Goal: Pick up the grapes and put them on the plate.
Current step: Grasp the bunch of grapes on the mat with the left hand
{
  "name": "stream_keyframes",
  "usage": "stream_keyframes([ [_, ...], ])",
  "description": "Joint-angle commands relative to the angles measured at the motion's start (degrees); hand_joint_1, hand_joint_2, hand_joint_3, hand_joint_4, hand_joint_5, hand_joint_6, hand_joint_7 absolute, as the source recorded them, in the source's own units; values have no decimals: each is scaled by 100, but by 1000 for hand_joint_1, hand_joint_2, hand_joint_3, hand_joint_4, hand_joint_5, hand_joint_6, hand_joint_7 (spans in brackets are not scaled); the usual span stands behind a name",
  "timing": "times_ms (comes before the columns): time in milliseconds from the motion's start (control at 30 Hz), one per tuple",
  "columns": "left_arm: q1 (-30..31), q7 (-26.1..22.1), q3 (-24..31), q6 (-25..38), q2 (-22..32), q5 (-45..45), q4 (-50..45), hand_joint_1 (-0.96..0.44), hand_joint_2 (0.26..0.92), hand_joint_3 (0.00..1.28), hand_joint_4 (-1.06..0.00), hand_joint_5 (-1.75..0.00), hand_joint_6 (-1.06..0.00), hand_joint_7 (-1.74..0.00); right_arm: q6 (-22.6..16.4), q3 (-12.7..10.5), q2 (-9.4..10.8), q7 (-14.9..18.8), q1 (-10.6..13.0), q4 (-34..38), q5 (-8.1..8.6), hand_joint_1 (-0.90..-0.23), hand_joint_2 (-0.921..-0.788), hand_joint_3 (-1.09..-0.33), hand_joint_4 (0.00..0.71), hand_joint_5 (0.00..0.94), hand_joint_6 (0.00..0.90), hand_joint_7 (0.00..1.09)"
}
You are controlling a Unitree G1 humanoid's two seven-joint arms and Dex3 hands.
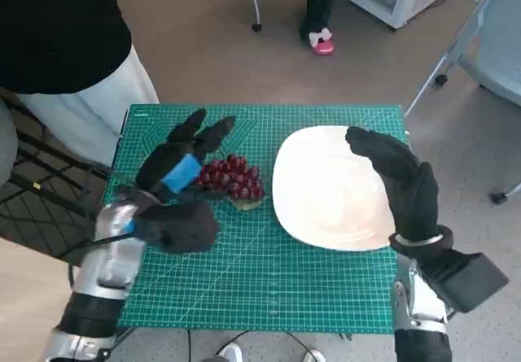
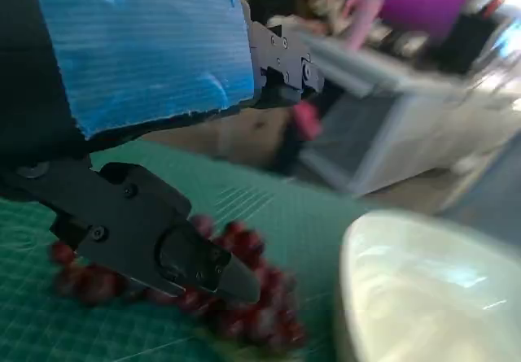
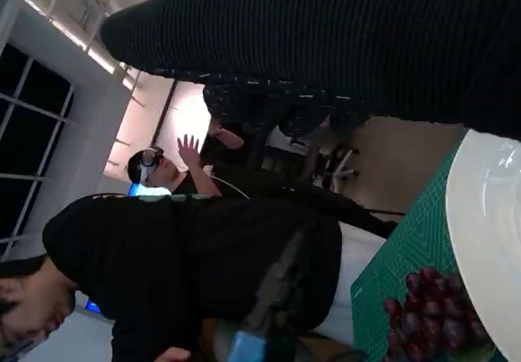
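Grapes [image 1: 234, 177] on the cutting mat [image 1: 269, 281], just at 9 o'clock of plate [image 1: 326, 187]. Left hand [image 1: 179, 175] spread over them, nothing gripped. Right hand [image 1: 399, 179] open above plate. Risk: loose grip sheds grapes or nudges bunch away.

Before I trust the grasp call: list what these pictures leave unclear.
- Whether the left hand touches the grapes: head view, hand covers their near side; left wrist view is blurred.
- Right hand's fingers: right wrist view shows little of them past the glove's edge.
- Plate's far rim: cut off in both wrist views.
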Motion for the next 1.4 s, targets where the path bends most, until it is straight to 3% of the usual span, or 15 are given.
stream_keyframes([
  [33,-306,-44,-336,586,-110,292,38,-210,723,0,-9,-2,-237,-14,50,-16,-31,-12,84,39,-33,-628,-921,-886,360,1,-1,468],
  [300,-815,-597,-685,1524,-329,165,475,-48,728,3,-7,-1,-240,-5,46,-29,-37,-23,101,34,-24,-627,-921,-885,360,1,-1,469],
  [600,-1070,-932,-944,1869,-318,19,862,25,747,9,-2,0,-235,0,12,-47,-37,-54,162,-11,-40,-626,-921,-885,361,2,-1,469],
  [1400,-1865,-440,-1508,1783,-456,-36,2769,-22,746,3,1,1,-215,-1,-88,-26,-8,-199,223,11,-131,-615,-921,-888,362,2,-1,472],
])
